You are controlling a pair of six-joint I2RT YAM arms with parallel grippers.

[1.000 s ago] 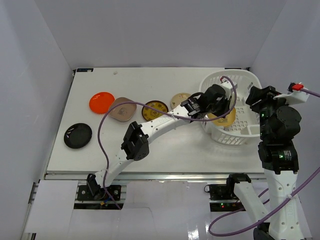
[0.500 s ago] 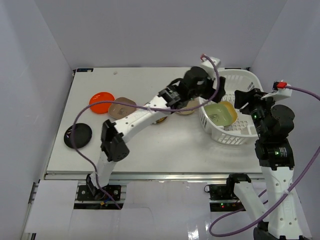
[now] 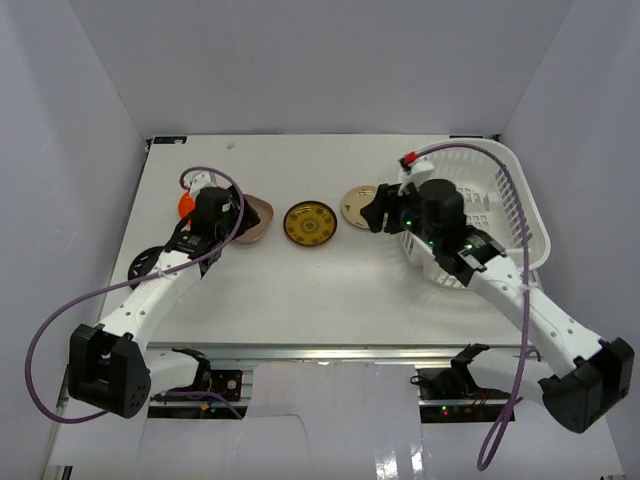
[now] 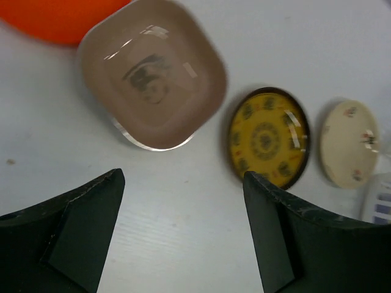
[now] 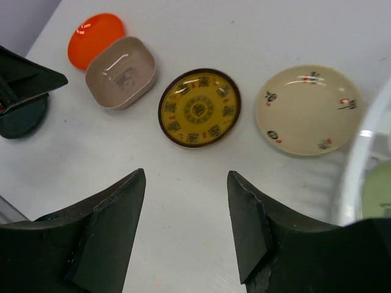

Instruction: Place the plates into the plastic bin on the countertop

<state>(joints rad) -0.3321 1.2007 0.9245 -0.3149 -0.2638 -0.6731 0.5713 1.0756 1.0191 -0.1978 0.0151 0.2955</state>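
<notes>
While I monitored the feed, the left gripper [image 4: 181, 183] hung above the countertop [image 3: 300, 290] beside the tan square plate [image 4: 153, 73], fingers apart and empty. The right gripper [image 5: 186, 183] reached leftward past the plastic bin [image 3: 520, 200], spread wide with nothing held, over the yellow patterned plate [image 5: 199, 108] and cream plate [image 5: 308, 110]. The bin, white with slotted walls, sat at the countertop's far right.

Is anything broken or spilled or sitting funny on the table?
Nothing looks broken or spilled, and the plates lie flat. The one odd thing is the plastic bin at the far right. It looks tilted and askew, and its rim seems to hang past the right edge of the countertop.
</notes>
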